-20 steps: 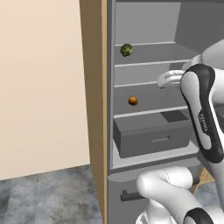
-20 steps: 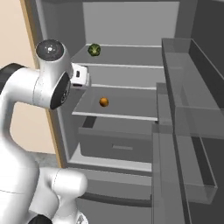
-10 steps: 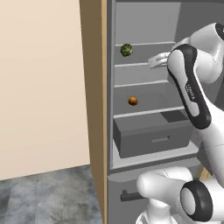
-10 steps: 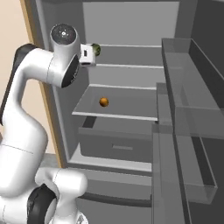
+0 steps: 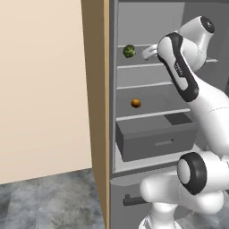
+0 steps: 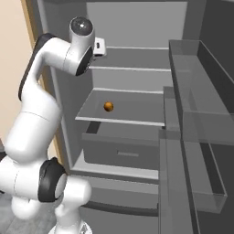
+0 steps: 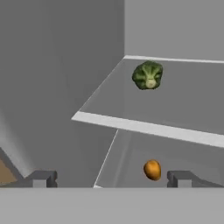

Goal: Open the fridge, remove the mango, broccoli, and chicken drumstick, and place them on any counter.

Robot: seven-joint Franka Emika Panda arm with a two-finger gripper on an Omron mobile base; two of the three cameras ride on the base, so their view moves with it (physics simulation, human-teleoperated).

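Left base view: arm raised since a second ago, from beside the middle shelf up to the upper shelf of the fridge [image 5: 147,27], door already swung wide. Hand now level with the broccoli [image 5: 129,51] and just to its right, not touching. Mango [image 5: 136,103] unmoved on the shelf below, near its front edge. Drawer [image 5: 156,141] beneath, shut.

Right base view: elbow lifted higher than half a second ago, hiding the upper shelf's left end. Mango [image 6: 109,106] plain on the middle shelf; open door's bins standing at the right.

Hand view: gripper [image 7: 111,178] with fingers spread wide, nothing between them. Broccoli [image 7: 148,75] ahead on the upper shelf, stem toward the camera; mango [image 7: 152,169] lower down, between the fingertips only by line of sight. No drumstick visible on these shelves.

Judgement: aim apparently switched upward, suggesting the broccoli as first pick; no item out yet.
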